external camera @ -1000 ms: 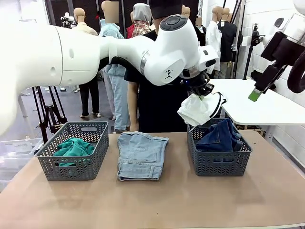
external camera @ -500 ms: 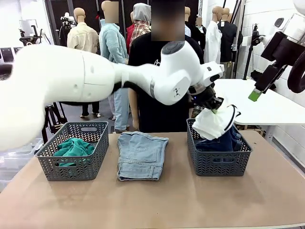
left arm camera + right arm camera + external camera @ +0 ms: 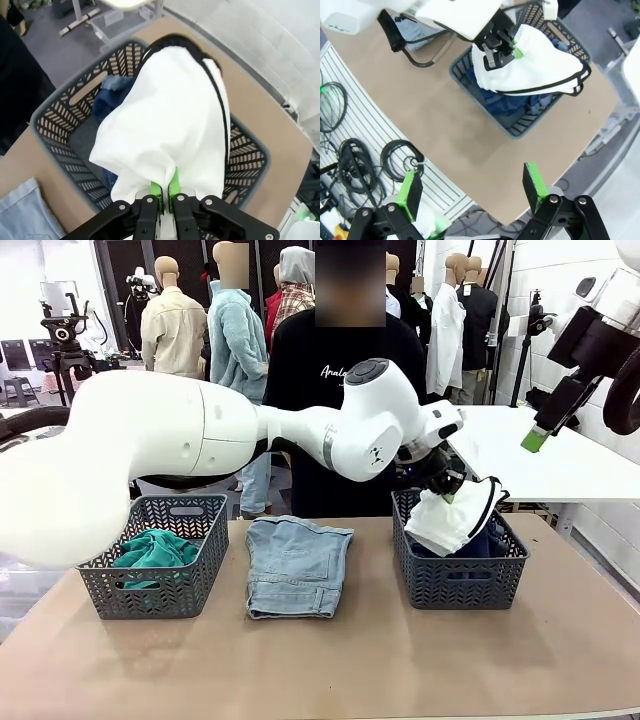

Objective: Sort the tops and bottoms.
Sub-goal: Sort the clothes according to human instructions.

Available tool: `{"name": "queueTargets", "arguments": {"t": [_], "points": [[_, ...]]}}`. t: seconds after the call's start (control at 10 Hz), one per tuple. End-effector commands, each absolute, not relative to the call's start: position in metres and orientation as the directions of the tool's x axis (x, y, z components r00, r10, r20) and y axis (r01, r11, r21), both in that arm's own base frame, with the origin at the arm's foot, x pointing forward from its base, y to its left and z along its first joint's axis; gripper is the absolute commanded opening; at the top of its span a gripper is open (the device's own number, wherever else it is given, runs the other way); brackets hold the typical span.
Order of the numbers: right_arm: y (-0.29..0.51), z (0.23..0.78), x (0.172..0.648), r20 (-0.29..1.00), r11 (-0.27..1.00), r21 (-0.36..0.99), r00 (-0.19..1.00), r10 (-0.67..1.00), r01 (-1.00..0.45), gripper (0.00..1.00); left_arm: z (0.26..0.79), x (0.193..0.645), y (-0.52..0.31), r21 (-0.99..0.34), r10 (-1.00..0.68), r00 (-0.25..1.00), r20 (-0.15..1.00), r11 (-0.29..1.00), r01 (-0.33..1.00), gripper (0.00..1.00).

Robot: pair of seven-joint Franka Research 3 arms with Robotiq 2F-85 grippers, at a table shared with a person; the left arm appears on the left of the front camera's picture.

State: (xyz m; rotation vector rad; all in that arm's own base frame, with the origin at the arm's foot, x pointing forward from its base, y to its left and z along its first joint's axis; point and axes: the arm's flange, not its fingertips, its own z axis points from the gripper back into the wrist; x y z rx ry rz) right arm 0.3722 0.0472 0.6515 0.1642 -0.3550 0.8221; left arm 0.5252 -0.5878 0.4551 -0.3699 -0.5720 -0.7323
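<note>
On the tan desk, the dark grey lattice basket holding dark blue denim jeans lies straight below the white shorts with black trim, which hang from my left tool, clenched on their fabric; my right tool gapes empty

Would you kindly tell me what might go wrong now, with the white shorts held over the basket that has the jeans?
1. The white shorts hang across one side of the rim of the basket; released here, they may drape over the edge or slip onto the table.
2. The left gripper pinches a small fold, so cloth might cling and lift out on withdrawal.
</note>
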Motion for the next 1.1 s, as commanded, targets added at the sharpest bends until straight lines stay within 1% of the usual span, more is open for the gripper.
{"name": "queueTargets", "arguments": {"t": [0.0, 0.1, 0.2, 0.3, 0.5, 0.6, 0.8, 1.0], "points": [[0.048, 0.652, 0.373, 0.373, 0.679, 0.012, 0.634, 0.678, -0.734, 1.0, 0.442, 0.546, -0.602, -0.068, -0.546, 0.6, 0.585, 0.704, 0.707, 0.0], [0.048, 0.652, 0.373, 0.373, 0.679, 0.012, 0.634, 0.678, -0.734, 1.0, 0.432, 0.553, -0.602, -0.073, -0.545, 0.602, 0.583, 0.703, 0.708, 0.0], [0.048, 0.652, 0.373, 0.373, 0.679, 0.012, 0.634, 0.678, -0.734, 1.0, 0.425, 0.558, -0.603, -0.134, -0.53, 0.626, 0.572, 0.692, 0.709, 0.0], [0.048, 0.652, 0.373, 0.373, 0.679, 0.012, 0.634, 0.678, -0.734, 1.0, 0.423, 0.559, -0.607, -0.155, -0.526, 0.627, 0.575, 0.682, 0.715, 0.0], [0.048, 0.652, 0.373, 0.373, 0.679, 0.012, 0.634, 0.678, -0.734, 1.0, 0.422, 0.563, -0.612, -0.143, -0.56, 0.631, 0.537, 0.677, 0.722, 0.0], [0.048, 0.652, 0.373, 0.373, 0.679, 0.012, 0.634, 0.678, -0.734, 1.0, 0.42, 0.565, -0.613, -0.169, -0.57, 0.647, 0.506, 0.67, 0.723, 0.1], [0.048, 0.652, 0.373, 0.373, 0.679, 0.012, 0.634, 0.678, -0.734, 1.0, 0.427, 0.564, -0.617, -0.147, -0.598, 0.62, 0.508, 0.649, 0.747, 0.48], [0.048, 0.652, 0.373, 0.373, 0.679, 0.012, 0.634, 0.678, -0.734, 1.0, 0.44, 0.56, -0.617, -0.14, -0.588, 0.604, 0.538, 0.644, 0.752, 0.88]]}}
